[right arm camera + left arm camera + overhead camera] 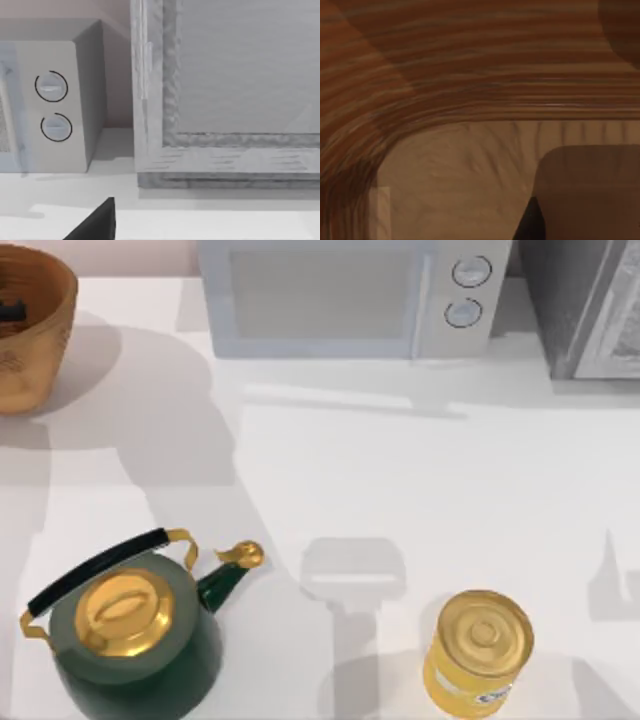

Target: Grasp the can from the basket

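Note:
The wicker basket (35, 350) stands at the table's far left back corner, tan-gold outside. A dark piece of my left gripper (11, 310) sits inside its rim. From the left wrist, the basket's ribbed orange-brown wall (470, 65) curves close above its paler floor (455, 185). A dull brown shape with a rounded corner (590, 190) lies just ahead, with a dark gripper part (530, 222) at its edge. That shape is not the can. My right gripper (97, 225) shows as a dark wedge, parked low, facing the back right of the table.
A green kettle (130, 640) with a gold lid stands front left. A large yellow can (478, 652) stands front right. A white microwave (350, 295) lines the back edge, with a grey cabinet (590, 305) to its right.

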`<state>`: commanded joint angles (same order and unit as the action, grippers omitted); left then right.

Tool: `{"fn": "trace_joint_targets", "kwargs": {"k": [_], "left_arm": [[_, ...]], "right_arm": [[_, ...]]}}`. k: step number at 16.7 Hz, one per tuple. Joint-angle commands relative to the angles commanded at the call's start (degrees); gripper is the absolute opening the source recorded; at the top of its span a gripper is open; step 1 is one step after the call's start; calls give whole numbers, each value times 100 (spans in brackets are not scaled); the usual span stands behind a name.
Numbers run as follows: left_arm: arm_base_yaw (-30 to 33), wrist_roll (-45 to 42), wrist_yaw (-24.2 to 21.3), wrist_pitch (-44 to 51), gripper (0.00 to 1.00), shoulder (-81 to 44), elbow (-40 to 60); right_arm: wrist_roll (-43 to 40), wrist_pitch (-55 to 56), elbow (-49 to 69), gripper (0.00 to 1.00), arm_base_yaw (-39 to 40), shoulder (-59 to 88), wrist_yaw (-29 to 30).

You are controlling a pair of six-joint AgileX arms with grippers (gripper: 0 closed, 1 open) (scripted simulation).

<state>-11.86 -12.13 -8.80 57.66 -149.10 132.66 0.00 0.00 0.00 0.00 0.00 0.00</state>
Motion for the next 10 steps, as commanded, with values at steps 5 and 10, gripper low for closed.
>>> {"fn": "trace_joint_targets", "kwargs": {"k": [5,10], "left_arm": [[0,0,0,0,0,0,0],[0,0,0,0,0,0,0]], "right_arm": [[0,0,0,100,0,0,0],[0,0,0,100,0,0,0]]}}
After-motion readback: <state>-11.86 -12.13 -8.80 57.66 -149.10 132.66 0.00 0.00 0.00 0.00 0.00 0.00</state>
